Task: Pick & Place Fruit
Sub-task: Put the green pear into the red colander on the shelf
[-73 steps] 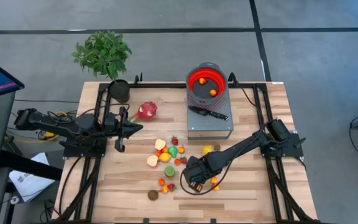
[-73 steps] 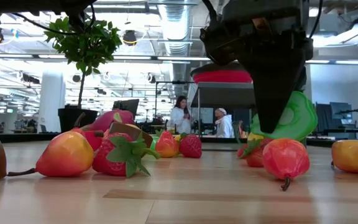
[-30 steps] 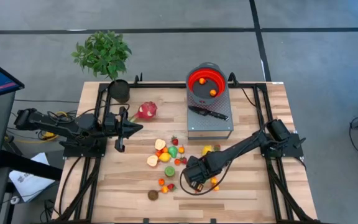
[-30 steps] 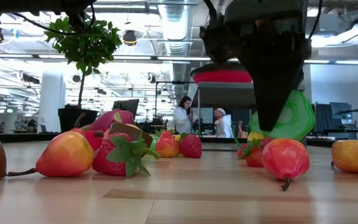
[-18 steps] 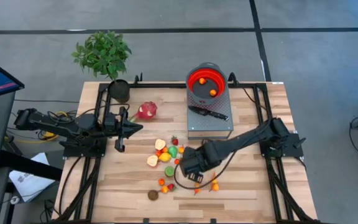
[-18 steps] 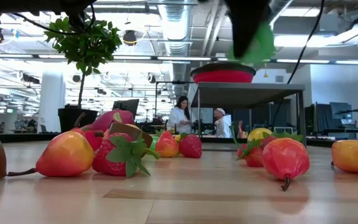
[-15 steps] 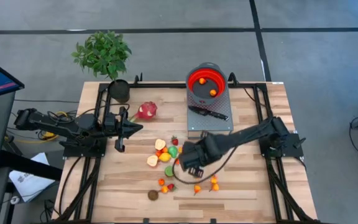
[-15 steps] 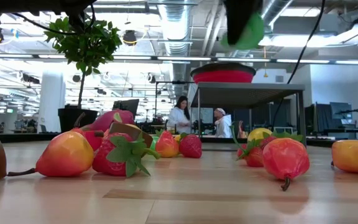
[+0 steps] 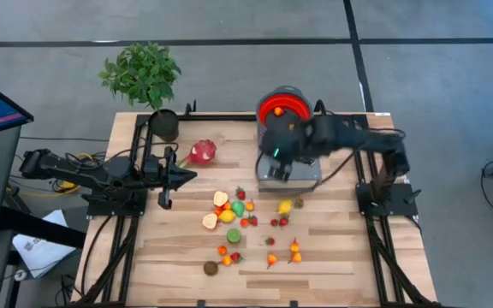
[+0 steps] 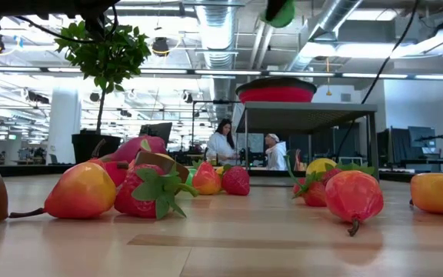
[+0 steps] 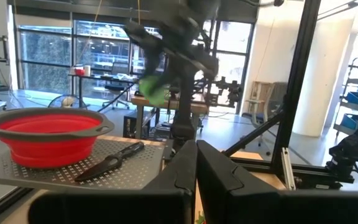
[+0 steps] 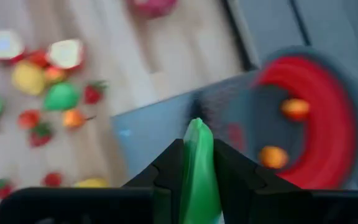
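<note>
One green fruit (image 12: pixel 197 163) is pinched in the right end effector (image 9: pixel 278 154), raised beside the red bowl (image 9: pixel 274 109). Transport step; next, centre over the bowl and release. Left end effector (image 9: pixel 163 202) waits pressed together at the table's left.

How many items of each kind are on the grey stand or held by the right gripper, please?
red bowl: 1
orange fruits inside the bowl: 2
black-handled knife: 1
green fruit held in the right gripper: 1
Total: 5
</note>
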`<move>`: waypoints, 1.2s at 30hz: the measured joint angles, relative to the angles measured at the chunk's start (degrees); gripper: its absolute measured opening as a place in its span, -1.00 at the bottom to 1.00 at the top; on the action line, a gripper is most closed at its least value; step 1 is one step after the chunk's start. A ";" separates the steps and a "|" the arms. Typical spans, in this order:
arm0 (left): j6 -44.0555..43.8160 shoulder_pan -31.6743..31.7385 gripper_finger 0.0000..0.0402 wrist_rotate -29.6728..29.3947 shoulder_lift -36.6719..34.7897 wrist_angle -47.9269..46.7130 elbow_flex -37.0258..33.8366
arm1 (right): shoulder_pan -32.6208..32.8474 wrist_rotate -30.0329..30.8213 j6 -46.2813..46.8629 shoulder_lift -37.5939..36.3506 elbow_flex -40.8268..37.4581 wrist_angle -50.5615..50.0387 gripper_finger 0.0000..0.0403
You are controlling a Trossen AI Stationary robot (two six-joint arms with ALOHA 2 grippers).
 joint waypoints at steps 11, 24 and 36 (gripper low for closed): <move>0.02 0.02 -0.99 -0.02 0.00 0.02 0.00 | -20.87 0.42 -11.88 -2.69 0.11 8.04 -0.70; 0.71 0.00 -0.99 -0.02 0.00 0.00 0.00 | -34.28 -16.18 -26.32 9.16 0.00 11.55 -0.71; 0.85 0.00 -0.99 -0.02 0.00 0.00 0.00 | -38.01 -21.20 -31.54 12.77 0.02 7.70 -0.67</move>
